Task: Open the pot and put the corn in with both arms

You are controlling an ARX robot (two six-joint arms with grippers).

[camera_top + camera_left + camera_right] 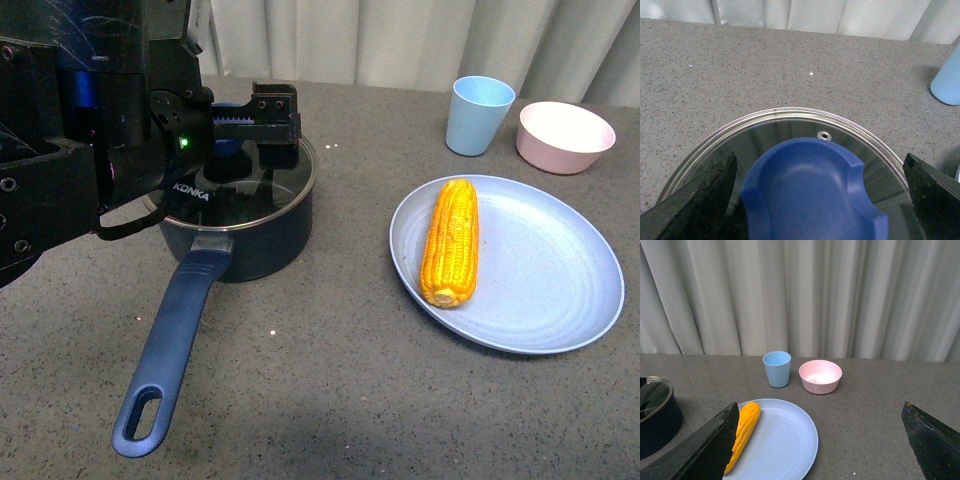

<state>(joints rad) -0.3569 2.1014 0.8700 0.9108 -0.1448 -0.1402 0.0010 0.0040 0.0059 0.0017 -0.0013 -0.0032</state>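
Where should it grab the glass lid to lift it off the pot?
By the blue knob at the middle of the lid, coming in at a low slant. The knob stands up from the flat glass and has pinched-in sides, so jaws closing across it should hold firmly.

Landmark: plate.
- Left of plate: the counter is bare as far as the pot, leaving an open lane. The strip in front of the plate is also bare.
- Behind plate: cup and bowl stand close together, crowding a far-side approach.
- Farther left: the lid closes the pot mouth. The left gripper occupies the space above it, jaws spread either side of the knob.
- Pot handle juts forward across the counter, well left of the plate.
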